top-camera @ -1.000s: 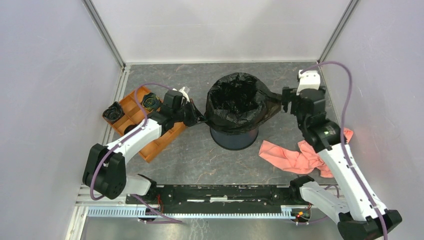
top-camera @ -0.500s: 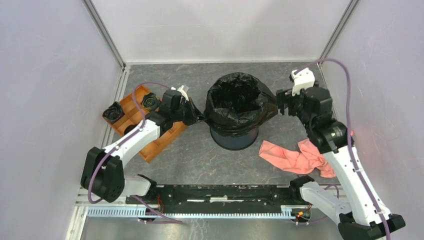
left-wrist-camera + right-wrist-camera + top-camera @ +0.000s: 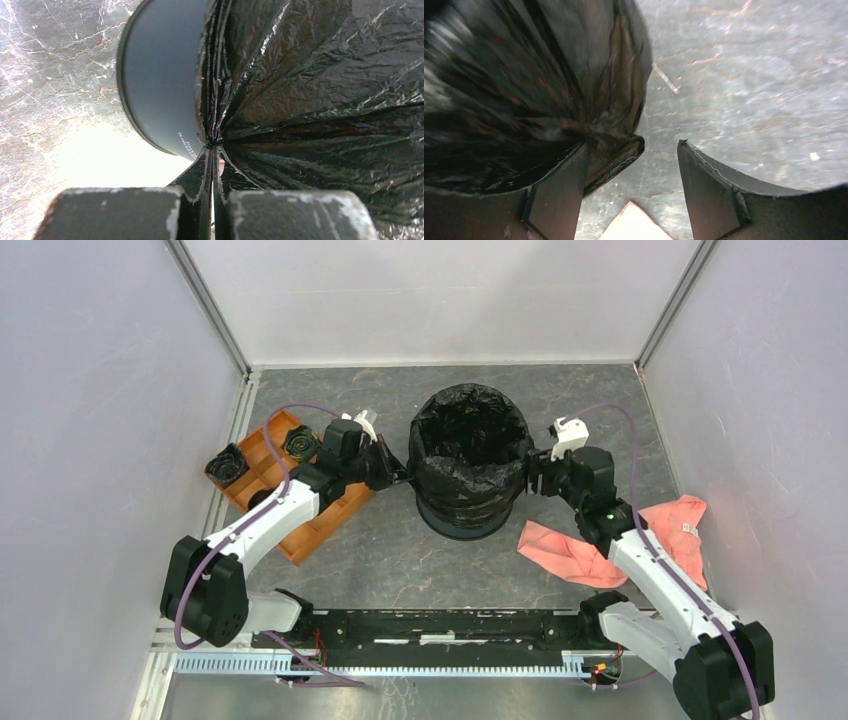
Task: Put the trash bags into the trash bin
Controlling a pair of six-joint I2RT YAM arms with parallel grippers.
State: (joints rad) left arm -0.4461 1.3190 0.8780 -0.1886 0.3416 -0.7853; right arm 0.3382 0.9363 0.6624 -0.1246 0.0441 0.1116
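We see left gripper (image 3: 212, 200) clamped on trash bag (image 3: 470, 445) edge (draped over trash bin (image 3: 160, 90)); right gripper (image 3: 633, 146) jaws apart, film brushing one finger

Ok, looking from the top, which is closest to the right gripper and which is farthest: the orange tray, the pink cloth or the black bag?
1. Bag: right at the right gripper, draped over the bin.
2. Cloth: lying just nearer the robot's base, on the right side.
3. Tray: far off on the left, beyond the bin.
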